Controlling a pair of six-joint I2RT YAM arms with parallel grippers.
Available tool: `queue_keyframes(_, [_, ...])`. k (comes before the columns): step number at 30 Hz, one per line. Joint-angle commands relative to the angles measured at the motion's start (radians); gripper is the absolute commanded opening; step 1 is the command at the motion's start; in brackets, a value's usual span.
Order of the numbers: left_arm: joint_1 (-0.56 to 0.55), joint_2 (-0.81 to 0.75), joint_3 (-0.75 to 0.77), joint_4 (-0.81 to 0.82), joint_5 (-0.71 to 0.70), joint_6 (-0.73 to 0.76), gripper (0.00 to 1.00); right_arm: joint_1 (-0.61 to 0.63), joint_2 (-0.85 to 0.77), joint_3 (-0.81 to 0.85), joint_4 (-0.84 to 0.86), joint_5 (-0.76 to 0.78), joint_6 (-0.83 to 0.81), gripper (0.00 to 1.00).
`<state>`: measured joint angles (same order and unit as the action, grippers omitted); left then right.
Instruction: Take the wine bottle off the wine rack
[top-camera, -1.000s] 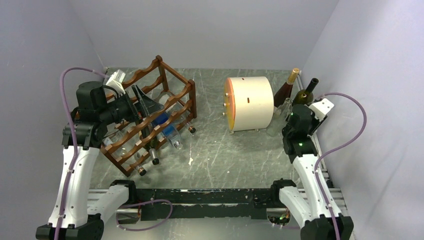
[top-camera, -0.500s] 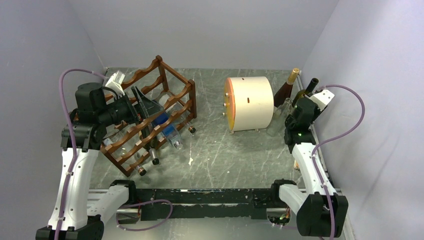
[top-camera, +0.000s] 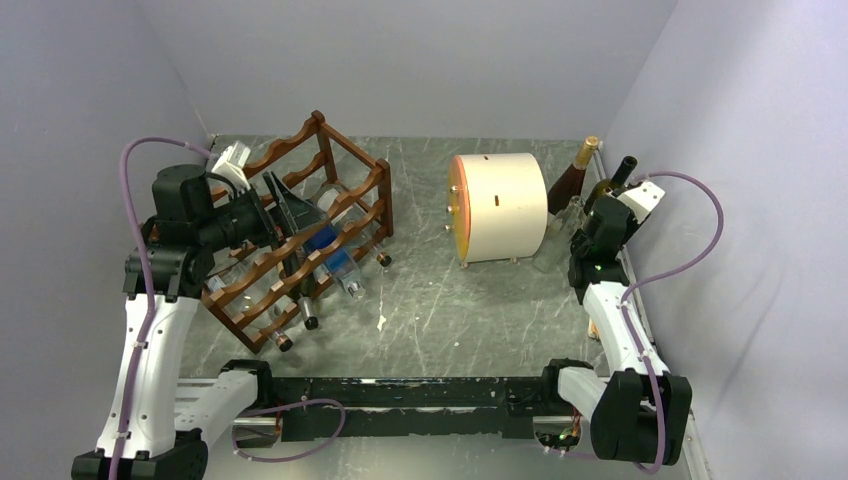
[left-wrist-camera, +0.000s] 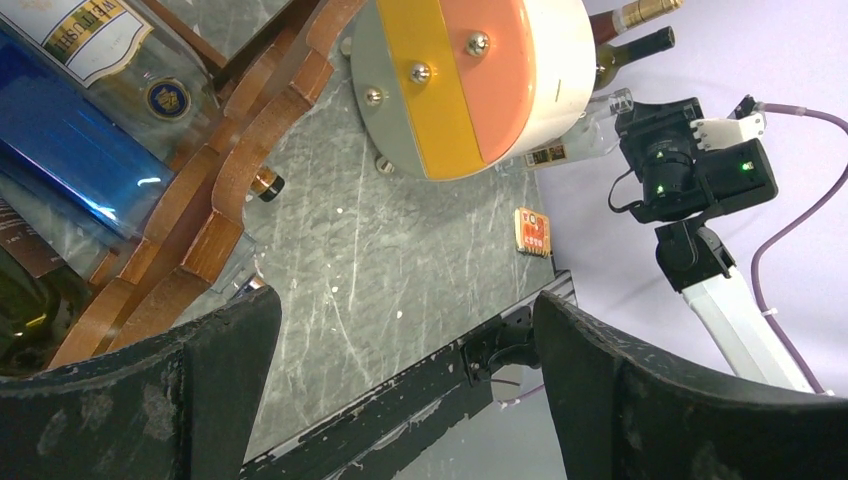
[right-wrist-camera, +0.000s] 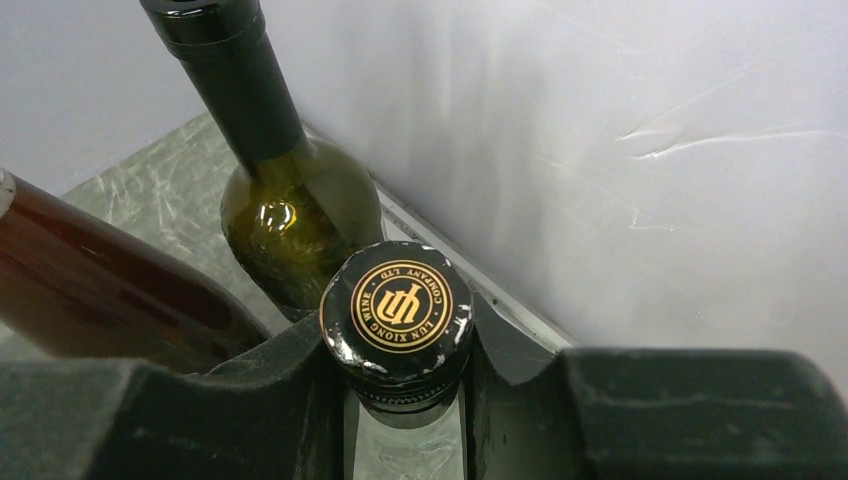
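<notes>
Scalloped wooden wine rack (left-wrist-camera: 232, 185), veined table (left-wrist-camera: 400, 260)

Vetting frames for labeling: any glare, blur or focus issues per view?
Top external: even soft light, faint shadows, wine rack sharp. Left wrist: left fingers dark and soft up close, pale glare streak on the blue bottle, drum crisp. Right wrist: capped bottle in focus with readable gold print, right fingers blurred, small highlight on the green bottle.
</notes>
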<state>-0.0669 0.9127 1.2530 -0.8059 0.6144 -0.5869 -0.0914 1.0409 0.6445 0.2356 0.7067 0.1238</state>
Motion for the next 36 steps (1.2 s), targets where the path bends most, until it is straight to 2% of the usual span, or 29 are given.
queue_keyframes(1, [0.006,-0.002,-0.025,0.056,0.034,-0.026,0.99,-0.007,-0.011,-0.007,0.083,-0.029,0.023,0.01])
queue_keyframes(2, [0.006,-0.006,-0.033,0.064,0.038,-0.031,0.99,-0.007,-0.016,-0.010,0.076,-0.036,0.023,0.08])
queue_keyframes(7, [0.006,-0.031,-0.080,0.113,0.052,-0.058,0.99,-0.007,-0.027,0.007,-0.008,-0.031,0.050,0.31])
queue_keyframes(11, [0.006,-0.024,-0.089,0.117,0.068,-0.058,0.99,-0.008,-0.039,0.012,-0.047,-0.038,0.055,0.55])
queue_keyframes(16, [0.006,-0.047,-0.152,0.198,0.077,-0.108,0.99,-0.006,-0.041,0.035,-0.088,-0.026,0.039,0.76])
queue_keyframes(23, [0.006,-0.057,-0.189,0.206,0.074,-0.100,1.00,0.019,-0.043,0.105,-0.194,-0.001,0.054,0.98])
queue_keyframes(30, [0.006,-0.058,-0.220,0.234,0.108,-0.098,1.00,0.027,-0.065,0.266,-0.406,0.005,0.118,1.00])
queue_keyframes(36, [0.006,-0.045,-0.185,0.192,0.089,-0.059,1.00,0.027,-0.167,0.351,-0.481,-0.008,0.082,1.00])
